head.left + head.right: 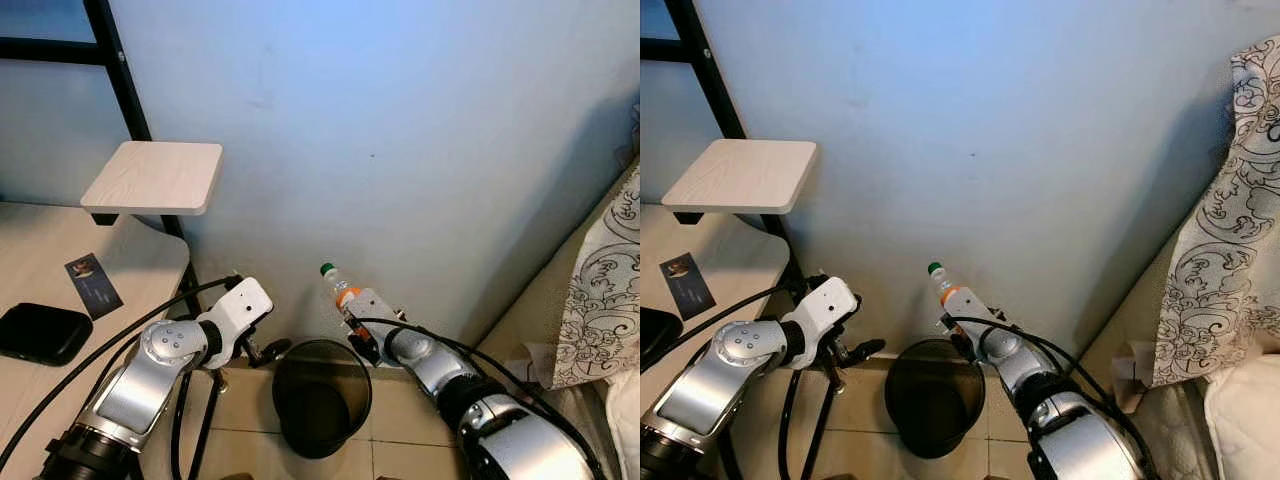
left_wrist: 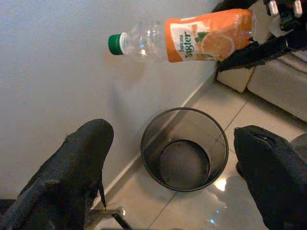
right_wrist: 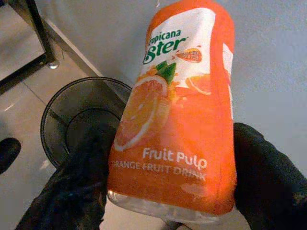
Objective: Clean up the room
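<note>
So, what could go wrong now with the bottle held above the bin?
The right tool holds the clear orange-labelled plastic bottle near the back rim of the round black mesh bin, close to the wall; released here, it may strike the rim and fall behind. The open left tool hovers beside the bin and might nudge it.

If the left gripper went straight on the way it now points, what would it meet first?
Probably the black waste bin: the left gripper has open jaws that frame its mouth on the tiled floor. The orange drink bottle, held in the right gripper, seems to lie off that line, though depth is unclear.
</note>
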